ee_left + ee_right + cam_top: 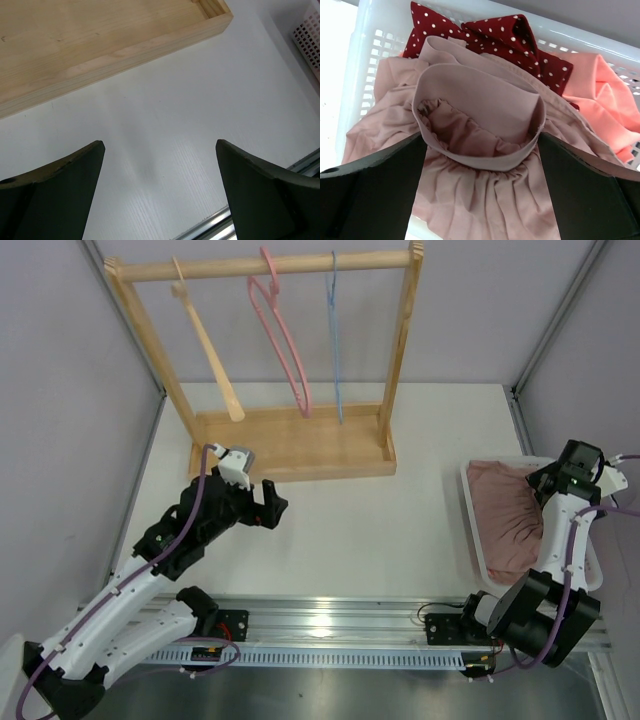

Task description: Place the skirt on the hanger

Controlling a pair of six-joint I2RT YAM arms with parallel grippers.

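From above, one wooden rack [270, 265] stood at the far side of the table [380, 530]. Three hangers hung from its top bar: a wooden hanger [205, 340], a pink hanger [283, 335] and a blue hanger [335, 340]. One white basket [470, 502] sat at the right edge of the table, with the skirt [505, 505] heaped in it. The left arm reached forward and up. The left gripper [270, 502] hung just in front of the rack's base, its jaws apart. The right arm was folded back over the basket, with the right gripper [545, 483] pointing down at the skirt. From this view I could not tell how its jaws stood. Bare table lay between rack and basket.

In the left wrist view, two dark fingers [60, 195] stood wide apart over white table, holding nothing. The near edge and corner of the rack's base [100, 45] ran along the top. A corner of the basket [310, 35] showed at the far right.

In the right wrist view, the right gripper [482, 137] was spread wide, one finger [375, 190] on each side of the skirt's [485, 100] waistband loop. Whether the fingers touched it I could not tell. Three garments lay in the basket [365, 50]. The dusty pink skirt was on top, a red spotted garment [510, 40] lay behind it, and a salmon garment [600, 95] lay to the right.
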